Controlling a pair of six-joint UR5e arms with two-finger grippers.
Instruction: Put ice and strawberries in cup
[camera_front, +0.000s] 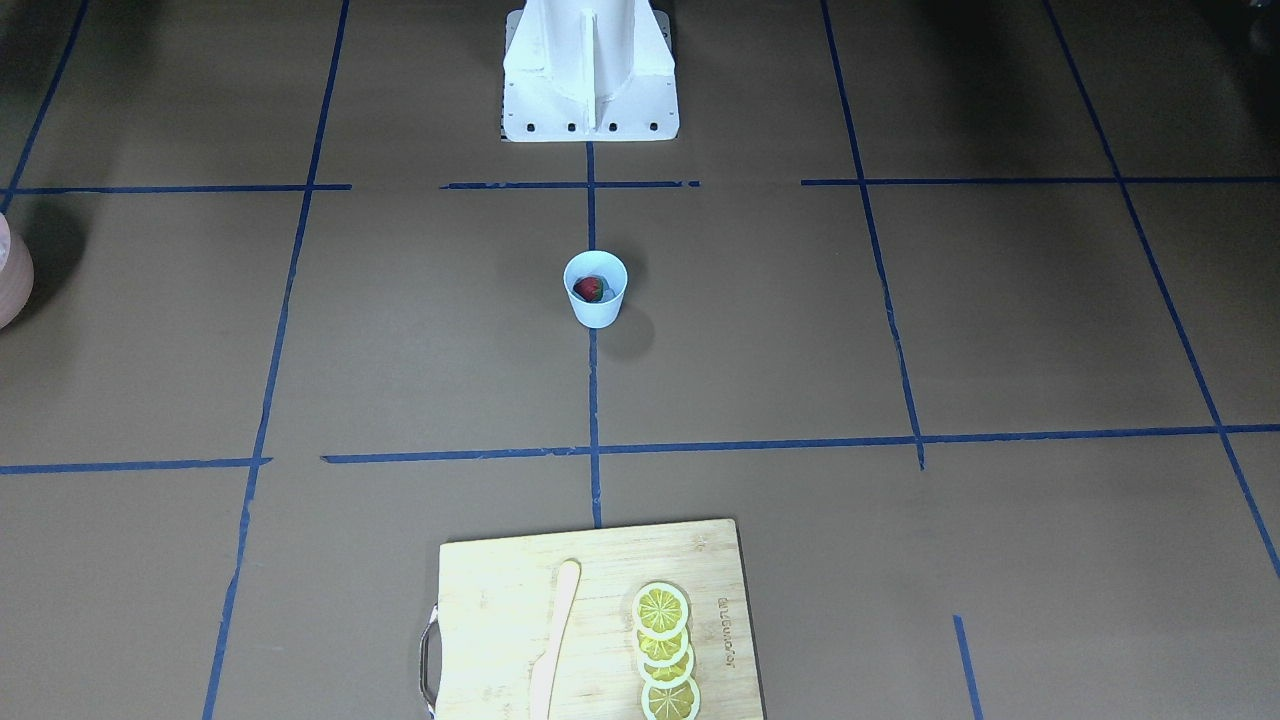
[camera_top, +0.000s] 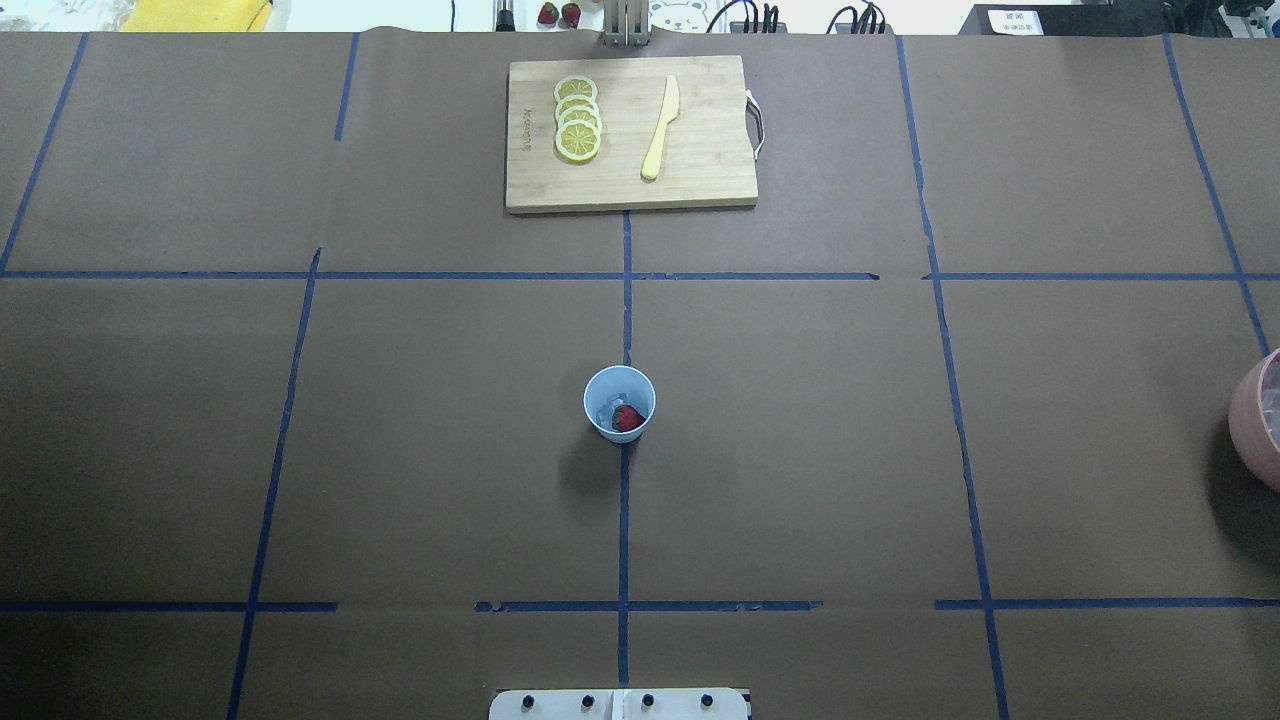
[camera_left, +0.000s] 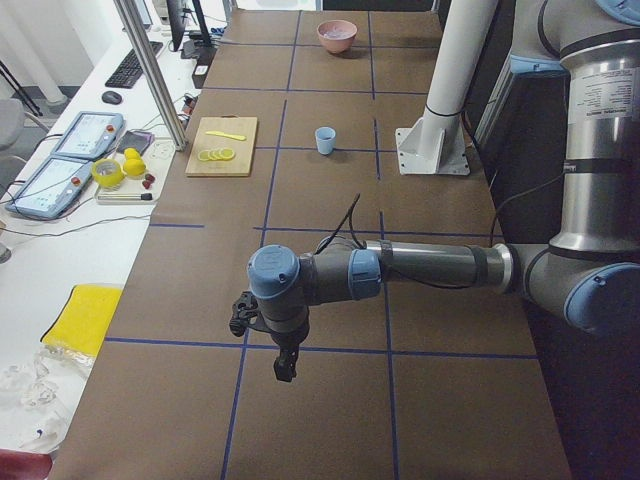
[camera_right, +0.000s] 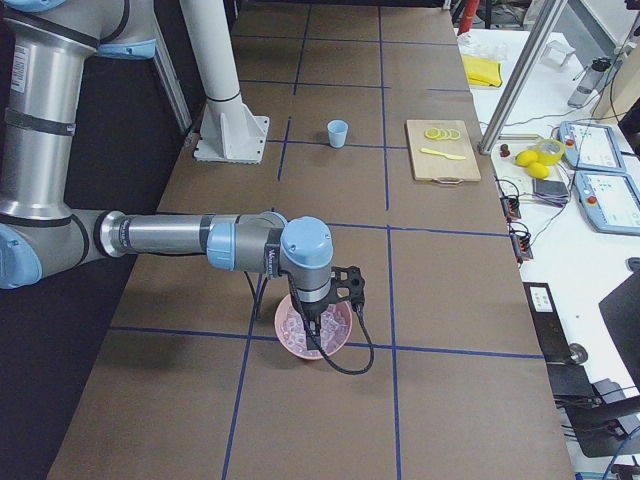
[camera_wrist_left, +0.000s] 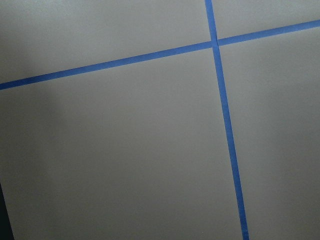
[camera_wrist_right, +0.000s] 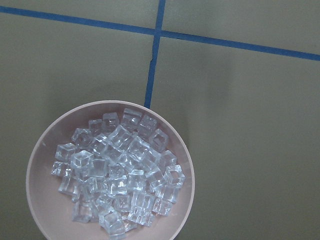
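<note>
The light blue cup (camera_top: 619, 403) stands upright at the table's middle; it also shows in the front view (camera_front: 595, 300). Inside it lies a dark red strawberry (camera_top: 628, 418) beside pale ice lumps (camera_top: 606, 408). My right gripper (camera_right: 318, 335) hangs over the pink bowl (camera_wrist_right: 35, 165), which holds several clear ice cubes (camera_wrist_right: 117, 170). My left gripper (camera_left: 284, 370) hovers over bare table, far from the cup. No fingers show in either wrist view, so I cannot tell whether either gripper is open or shut.
A wooden cutting board (camera_top: 700, 180) with lemon slices (camera_top: 578, 118) and a yellow knife (camera_top: 660, 130) lies at the far edge. The white robot base (camera_front: 590, 70) stands in front of the cup. The pink bowl (camera_top: 1258, 420) sits at the table's right end.
</note>
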